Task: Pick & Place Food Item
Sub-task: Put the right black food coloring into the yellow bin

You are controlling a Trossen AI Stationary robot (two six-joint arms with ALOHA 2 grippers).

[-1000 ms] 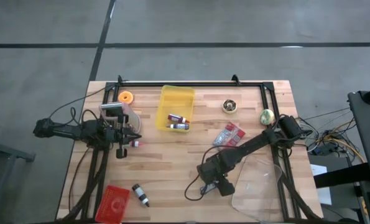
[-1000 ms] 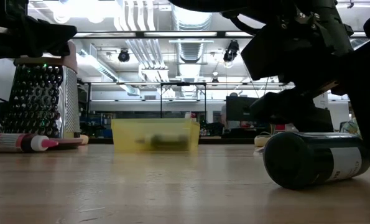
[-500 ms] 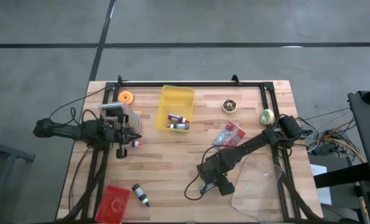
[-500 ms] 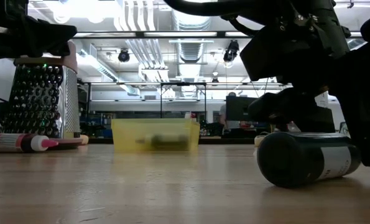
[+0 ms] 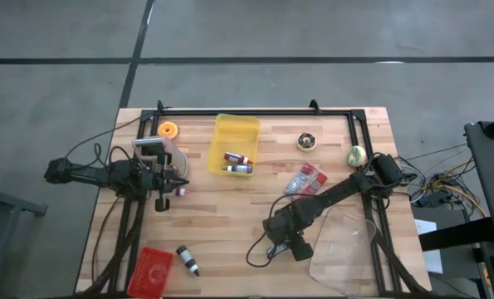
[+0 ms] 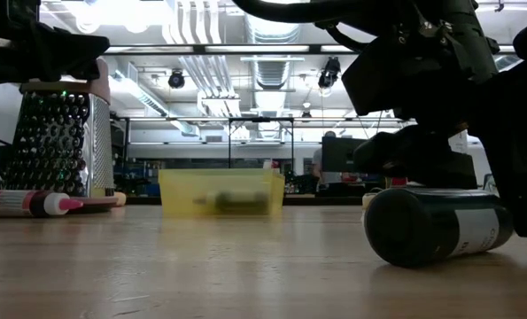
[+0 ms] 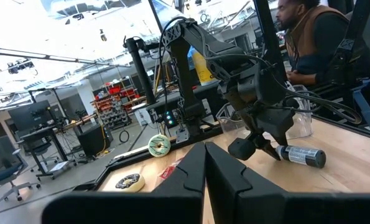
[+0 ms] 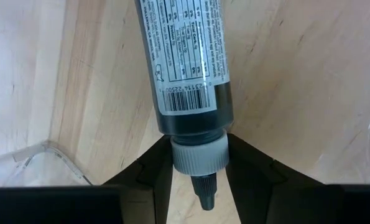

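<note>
The right gripper [image 8: 199,167] has its two dark fingers [image 8: 148,168] pressed on both sides of the white cap of a dark tube [image 8: 183,65]. The tube lies flat on the wooden table [image 5: 230,224], and its nozzle points back between the fingers. Its label with small print and a barcode faces up, but the far end of the tube is cut off by the picture's edge. In the low view the tube [image 6: 436,232] rests on its side on the wood, and the gripper above it is only a dark mass, so the fingers cannot be made out there. From above, the right gripper [image 5: 281,247] is near the front edge of the table, toward the right front corner, and it hides most of the tube. A clear plastic sheet [image 5: 344,249] lies just beside it at that corner.

The left gripper [image 7: 204,163] has its fingers closed together with nothing between them. It waits near the left edge of the table, beside a metal grater [image 6: 59,137] and a small pink-tipped tube [image 6: 28,203].

A yellow bin [image 5: 235,145] stands near the back edge, in the middle, with two small tubes inside; through its wall in the low view they are only a blur. In the left wrist view a person [image 7: 312,37] sits beyond the table, partly cut off.
</note>
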